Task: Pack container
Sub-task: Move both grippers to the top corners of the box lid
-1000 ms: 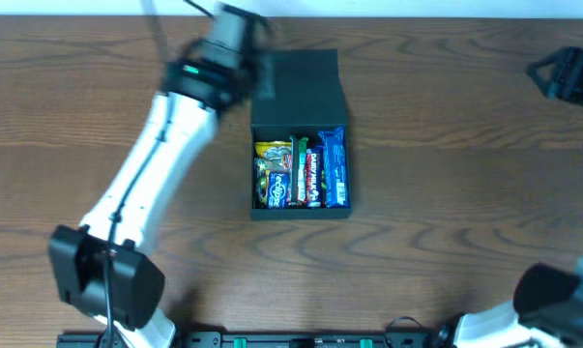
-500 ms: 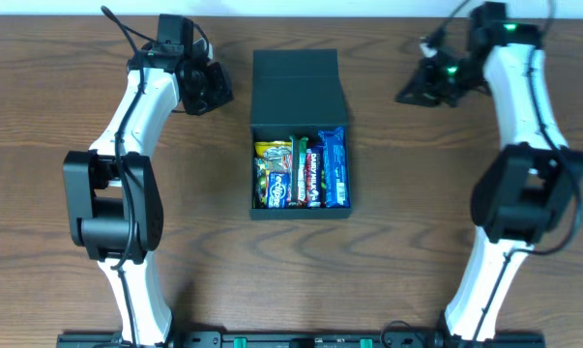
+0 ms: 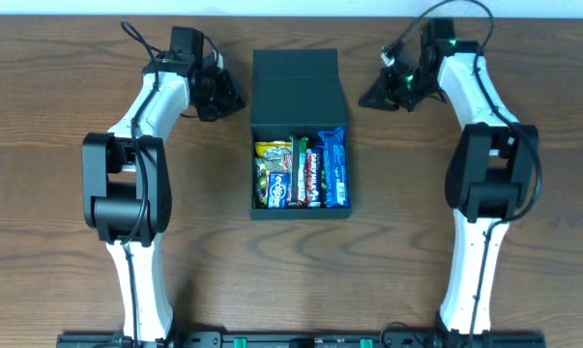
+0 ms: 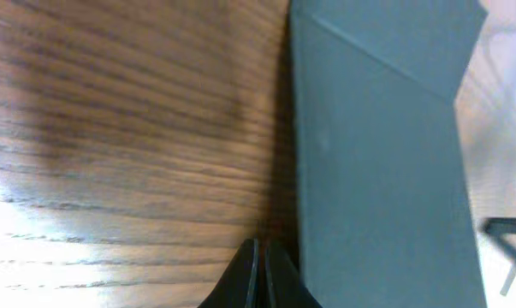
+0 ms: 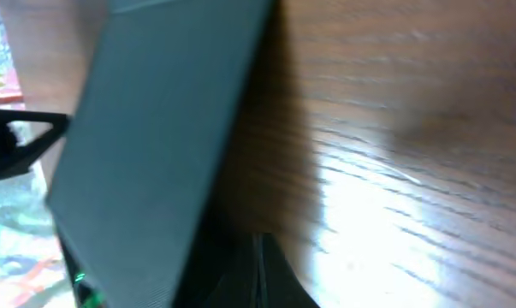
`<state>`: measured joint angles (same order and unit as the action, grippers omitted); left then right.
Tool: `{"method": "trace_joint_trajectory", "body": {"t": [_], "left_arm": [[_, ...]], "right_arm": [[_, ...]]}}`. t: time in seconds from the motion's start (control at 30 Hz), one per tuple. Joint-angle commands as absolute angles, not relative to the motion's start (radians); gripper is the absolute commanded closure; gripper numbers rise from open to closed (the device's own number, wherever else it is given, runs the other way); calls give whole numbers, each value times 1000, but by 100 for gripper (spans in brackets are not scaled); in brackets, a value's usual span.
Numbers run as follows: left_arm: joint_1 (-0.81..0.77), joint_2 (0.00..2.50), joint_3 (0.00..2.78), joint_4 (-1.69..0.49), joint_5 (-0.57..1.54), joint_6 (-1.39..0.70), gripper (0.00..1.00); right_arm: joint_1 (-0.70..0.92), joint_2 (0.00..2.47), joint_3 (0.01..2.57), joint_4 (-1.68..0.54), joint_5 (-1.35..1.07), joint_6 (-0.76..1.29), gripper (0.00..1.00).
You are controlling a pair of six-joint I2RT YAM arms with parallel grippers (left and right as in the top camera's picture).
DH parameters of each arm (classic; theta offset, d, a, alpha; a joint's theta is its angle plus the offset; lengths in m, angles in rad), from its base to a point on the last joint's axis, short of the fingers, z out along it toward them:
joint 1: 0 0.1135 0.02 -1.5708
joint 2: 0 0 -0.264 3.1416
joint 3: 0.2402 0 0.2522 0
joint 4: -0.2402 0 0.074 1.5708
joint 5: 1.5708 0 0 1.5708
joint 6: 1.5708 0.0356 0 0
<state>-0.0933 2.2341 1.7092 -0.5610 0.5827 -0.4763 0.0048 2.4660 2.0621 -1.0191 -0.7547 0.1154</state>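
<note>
The dark teal-grey container (image 3: pixel 260 198) sits mid-table with its flap lid (image 3: pixel 296 87) folded open toward the back. Inside lie several candy packets (image 3: pixel 301 172) side by side. My left gripper (image 3: pixel 235 101) is shut and empty, just left of the lid; in the left wrist view its fingertips (image 4: pixel 259 257) press together beside the lid's edge (image 4: pixel 377 154). My right gripper (image 3: pixel 366 99) is shut and empty too, a short way right of the lid. The right wrist view shows its closed tips (image 5: pixel 259 257) low over the wood next to the lid (image 5: pixel 155 137).
The wooden table (image 3: pixel 446 280) stretches out around the box. Both white arms reach in from the front edge, left arm (image 3: pixel 127 193) and right arm (image 3: pixel 489 184).
Both arms came down beside the lid: the left gripper moved slightly toward the front, the right gripper moved left from the far right and closed. The box and candy stayed put.
</note>
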Motion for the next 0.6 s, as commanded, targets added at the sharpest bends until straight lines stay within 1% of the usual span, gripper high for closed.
{"method": "trace_joint_trajectory", "body": {"t": [0.0, 0.2, 0.37, 0.57], "left_arm": [[-89, 2279, 1745, -545, 622, -514, 94], [-89, 2336, 1813, -585, 627, -529, 94], [-95, 2357, 1815, -596, 647, -532, 94], [-107, 2362, 1815, -596, 656, -544, 94]], "right_arm": [[9, 2505, 2064, -1016, -798, 144, 98], [33, 2524, 2064, -1002, -817, 145, 98], [49, 2536, 2064, -986, -817, 145, 98], [67, 2566, 2064, -956, -878, 146, 98]]}}
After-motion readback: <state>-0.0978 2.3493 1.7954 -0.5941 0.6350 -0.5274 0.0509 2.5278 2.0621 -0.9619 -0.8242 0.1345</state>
